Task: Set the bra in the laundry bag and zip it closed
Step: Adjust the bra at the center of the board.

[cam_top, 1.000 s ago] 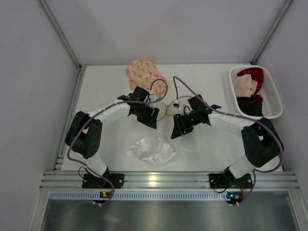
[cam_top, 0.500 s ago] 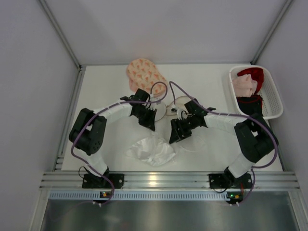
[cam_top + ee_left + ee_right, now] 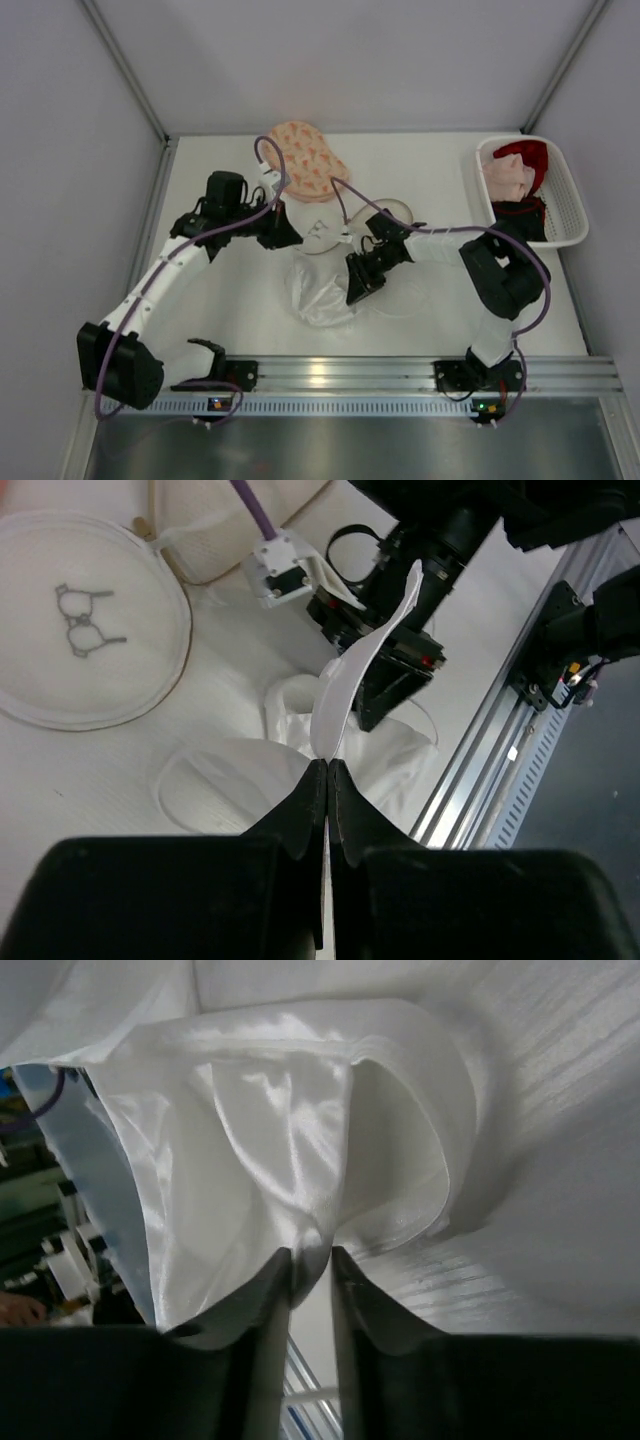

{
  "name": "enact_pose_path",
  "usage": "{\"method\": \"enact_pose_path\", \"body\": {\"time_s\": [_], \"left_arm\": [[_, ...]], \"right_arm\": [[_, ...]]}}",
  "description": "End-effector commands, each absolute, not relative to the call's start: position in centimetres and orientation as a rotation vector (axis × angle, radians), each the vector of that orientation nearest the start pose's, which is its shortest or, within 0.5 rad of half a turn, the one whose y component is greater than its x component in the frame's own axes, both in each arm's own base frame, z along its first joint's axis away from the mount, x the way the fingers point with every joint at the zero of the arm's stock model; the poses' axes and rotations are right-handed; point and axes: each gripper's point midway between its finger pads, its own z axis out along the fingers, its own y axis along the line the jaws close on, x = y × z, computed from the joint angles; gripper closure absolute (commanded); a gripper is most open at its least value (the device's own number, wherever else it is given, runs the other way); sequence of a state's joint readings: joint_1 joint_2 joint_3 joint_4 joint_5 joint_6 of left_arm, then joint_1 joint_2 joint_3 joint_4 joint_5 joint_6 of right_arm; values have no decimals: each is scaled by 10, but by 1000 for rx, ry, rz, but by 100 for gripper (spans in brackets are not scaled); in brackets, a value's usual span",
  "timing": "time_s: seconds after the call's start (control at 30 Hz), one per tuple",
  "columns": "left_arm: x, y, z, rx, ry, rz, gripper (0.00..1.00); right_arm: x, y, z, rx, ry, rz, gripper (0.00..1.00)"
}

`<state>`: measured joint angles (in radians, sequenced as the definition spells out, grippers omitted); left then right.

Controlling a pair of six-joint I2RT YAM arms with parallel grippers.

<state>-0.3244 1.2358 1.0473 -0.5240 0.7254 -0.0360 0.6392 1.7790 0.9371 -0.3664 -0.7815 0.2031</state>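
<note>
The white satin bra (image 3: 322,296) lies crumpled at the table's front middle, pulled up between both grippers. My left gripper (image 3: 328,763) is shut on a thin white edge strip of the bra (image 3: 362,655) that rises from its tips; from above, the left gripper (image 3: 287,234) sits over the bra's far end. My right gripper (image 3: 310,1260) is closing on a fold of the bra's shiny fabric (image 3: 270,1150), and from above it (image 3: 352,290) is at the bra's right side. The round white mesh laundry bag (image 3: 90,630) with a bra drawing lies just behind (image 3: 322,238).
A pink patterned oval pouch (image 3: 305,158) lies at the back centre. A white basket (image 3: 568,205) with red, pink and black garments stands at the back right. A second round white disc (image 3: 392,213) lies beside the bag. A metal rail (image 3: 340,372) runs along the near edge.
The left gripper has shut on the bra; the right is still closing on it. The left arm stretched out and swung left, drawing the bra's edge up; the right gripper moved down to the bra, which now lies narrower and slightly further back.
</note>
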Motion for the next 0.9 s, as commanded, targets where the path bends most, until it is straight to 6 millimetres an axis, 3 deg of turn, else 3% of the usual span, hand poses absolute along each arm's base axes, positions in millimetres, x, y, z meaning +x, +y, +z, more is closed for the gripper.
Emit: {"method": "enact_pose_path", "body": {"time_s": [0.0, 0.07, 0.1, 0.23, 0.33, 0.4, 0.43, 0.57, 0.67, 0.7, 0.8, 0.87], "left_arm": [[234, -206, 218, 785, 2051, -1022, 100], [232, -198, 218, 769, 2039, -969, 100], [228, -195, 228, 780, 1990, -936, 100], [226, -182, 238, 820, 1899, -826, 100], [226, -169, 239, 831, 1854, -739, 100], [217, -165, 233, 870, 1844, -718, 100], [213, -161, 227, 891, 1835, -691, 100], [202, -152, 202, 980, 1854, -630, 100], [186, -146, 175, 1174, 1863, -605, 100], [166, -139, 157, 1332, 1866, -611, 96], [131, -132, 142, 1665, 1694, -624, 89], [110, -123, 129, 1743, 1695, -635, 88]], "right_arm": [[183, 310, 52, -929, 2628, 1350, 86], [186, 308, 59, -933, 2609, 1346, 100], [189, 307, 63, -920, 2606, 1345, 100], [212, 286, 87, -810, 2553, 1321, 100], [222, 266, 101, -722, 2516, 1281, 100], [220, 253, 100, -677, 2527, 1236, 100], [221, 247, 107, -662, 2499, 1214, 100], [199, 233, 90, -633, 2548, 1175, 100], [190, 230, 83, -662, 2557, 1149, 100], [188, 230, 83, -668, 2557, 1149, 100], [185, 230, 81, -689, 2564, 1148, 100], [184, 227, 77, -703, 2578, 1128, 100]]}}
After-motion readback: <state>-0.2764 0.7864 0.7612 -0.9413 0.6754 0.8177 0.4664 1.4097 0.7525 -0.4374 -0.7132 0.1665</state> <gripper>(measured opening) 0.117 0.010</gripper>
